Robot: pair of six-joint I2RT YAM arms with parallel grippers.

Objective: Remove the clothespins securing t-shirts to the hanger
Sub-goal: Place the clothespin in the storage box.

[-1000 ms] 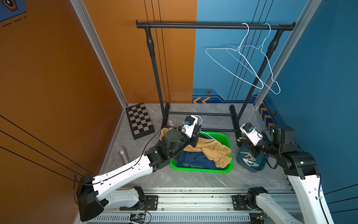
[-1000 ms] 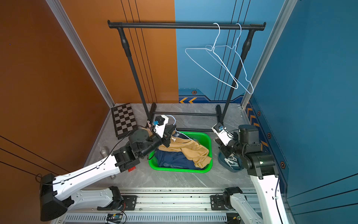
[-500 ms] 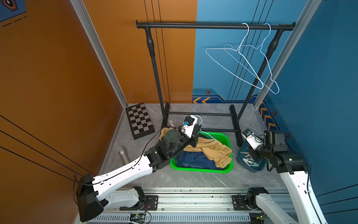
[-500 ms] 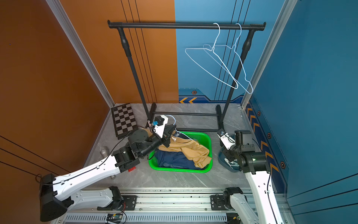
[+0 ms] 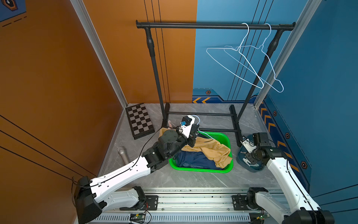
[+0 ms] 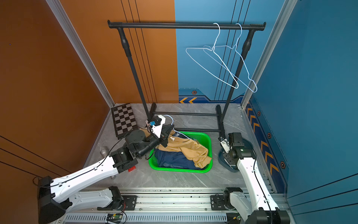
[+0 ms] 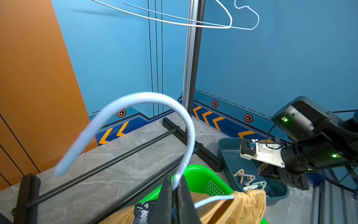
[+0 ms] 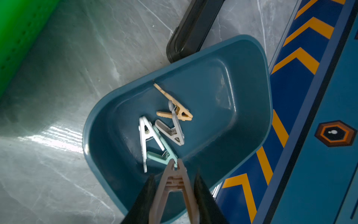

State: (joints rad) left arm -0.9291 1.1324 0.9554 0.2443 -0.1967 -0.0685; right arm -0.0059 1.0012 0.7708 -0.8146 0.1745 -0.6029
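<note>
- Pinching the thin neck of the pale blue hanger, the left end effector has its jaws pressed together on the wire, above the back rim of the green basket.
- That wire is stiff but thin and smooth, so I judge it could twist in a pinch. A hold close under the hook, as here, looks the steadiest.
- The t-shirts lie heaped in the basket, the mustard-yellow shirt over the navy shirt. They are soft, limp cloth that will sag and drag wherever it is lifted.
- No clip shows on the held hanger in the left wrist view.
- Further right, four clothespins lie loose in the teal tray, which sits on the grey surface beside the rack's foot. They are light, hard and springy, best squeezed across the two handle ends.
- The right end effector hangs over the tray's near edge, its jaws partly spread with the pink clothespin between them, nose pointing into the tray. I cannot tell whether the fingers are pressing its handles or have let go.
</note>
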